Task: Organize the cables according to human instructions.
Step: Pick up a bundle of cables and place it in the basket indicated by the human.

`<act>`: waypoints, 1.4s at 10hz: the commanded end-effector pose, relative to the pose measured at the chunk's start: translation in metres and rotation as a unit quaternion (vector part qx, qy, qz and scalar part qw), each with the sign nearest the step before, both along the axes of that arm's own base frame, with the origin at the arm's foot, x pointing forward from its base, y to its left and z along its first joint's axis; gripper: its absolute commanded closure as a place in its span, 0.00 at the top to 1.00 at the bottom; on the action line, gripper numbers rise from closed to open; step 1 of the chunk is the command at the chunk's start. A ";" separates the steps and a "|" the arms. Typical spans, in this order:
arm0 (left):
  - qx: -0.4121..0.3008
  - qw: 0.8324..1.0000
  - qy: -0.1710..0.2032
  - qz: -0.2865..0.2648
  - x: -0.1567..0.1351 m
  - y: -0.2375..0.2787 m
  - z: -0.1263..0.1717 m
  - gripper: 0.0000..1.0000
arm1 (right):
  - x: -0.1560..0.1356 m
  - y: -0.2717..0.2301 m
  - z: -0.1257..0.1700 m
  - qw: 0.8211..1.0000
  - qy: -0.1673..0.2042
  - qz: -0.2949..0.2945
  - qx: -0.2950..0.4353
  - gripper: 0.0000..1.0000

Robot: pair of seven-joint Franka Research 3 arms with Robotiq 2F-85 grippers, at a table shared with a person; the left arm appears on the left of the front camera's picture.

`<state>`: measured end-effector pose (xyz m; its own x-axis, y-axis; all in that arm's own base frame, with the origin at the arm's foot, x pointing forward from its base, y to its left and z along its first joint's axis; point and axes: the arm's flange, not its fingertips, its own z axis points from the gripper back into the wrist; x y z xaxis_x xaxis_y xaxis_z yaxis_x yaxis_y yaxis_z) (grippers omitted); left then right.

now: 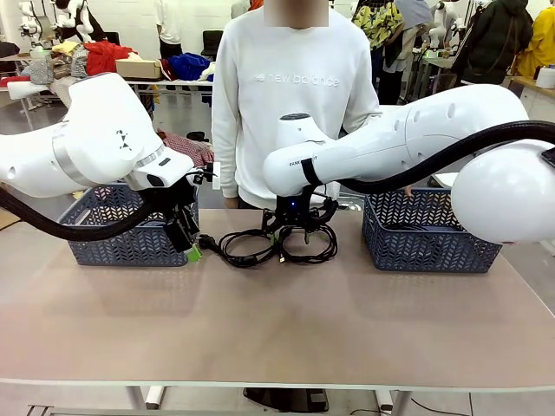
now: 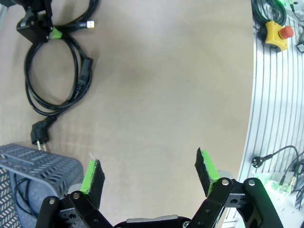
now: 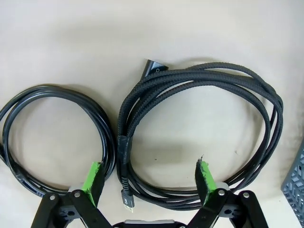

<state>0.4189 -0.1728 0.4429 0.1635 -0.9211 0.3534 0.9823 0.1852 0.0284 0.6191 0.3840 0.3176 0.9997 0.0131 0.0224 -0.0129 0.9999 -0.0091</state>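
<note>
My right gripper [image 3: 148, 167] is wide open over the braided cable [image 3: 190, 76] on the table [image 3: 142, 28], gripping nothing. Left gripper [image 2: 147, 160] open, empty. One cable [image 2: 21, 197] looks binned in the left basket [image 2: 47, 164]; smooth cable [image 3: 52, 90] still to sort.

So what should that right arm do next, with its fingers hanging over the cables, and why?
Probably lower the right gripper a little and close its fingers. They stand open, straddling the near strands of the braided cable, which lies flat on the table, unheld. The smooth cable lies close beside one finger, so go straight down.
</note>
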 end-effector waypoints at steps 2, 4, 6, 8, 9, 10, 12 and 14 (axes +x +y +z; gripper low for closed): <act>-0.001 1.000 0.001 0.005 -0.001 0.001 0.000 1.00 | 0.005 0.003 0.003 1.000 0.008 -0.022 -0.006 0.82; -0.001 1.000 0.001 0.005 -0.001 0.001 0.000 1.00 | 0.006 0.004 0.003 1.000 0.006 -0.020 -0.005 0.63; -0.001 1.000 0.001 0.005 -0.001 0.001 0.000 1.00 | 0.005 0.009 0.000 1.000 0.009 -0.011 0.000 0.44; -0.001 1.000 0.001 0.005 -0.001 0.001 0.000 1.00 | 0.006 0.014 -0.007 1.000 0.017 -0.004 0.011 0.26; -0.001 1.000 0.001 0.005 -0.001 0.001 0.000 1.00 | 0.006 0.016 -0.011 1.000 0.022 -0.001 0.015 0.21; -0.001 1.000 0.001 0.005 -0.001 0.001 0.000 1.00 | 0.006 0.015 -0.012 1.000 0.023 -0.003 0.016 0.07; -0.001 1.000 0.001 0.005 -0.001 0.001 0.000 1.00 | 0.006 0.014 -0.012 1.000 0.022 -0.005 0.020 0.00; -0.001 1.000 0.001 0.005 -0.001 0.001 0.000 1.00 | 0.005 0.010 -0.013 0.999 0.024 -0.015 0.020 0.00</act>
<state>0.4189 -0.1728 0.4429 0.1635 -0.9211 0.3534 0.9823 0.1853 0.0284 0.6229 0.3975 0.3135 1.0000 0.0002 -0.0071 0.0000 0.9996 0.0270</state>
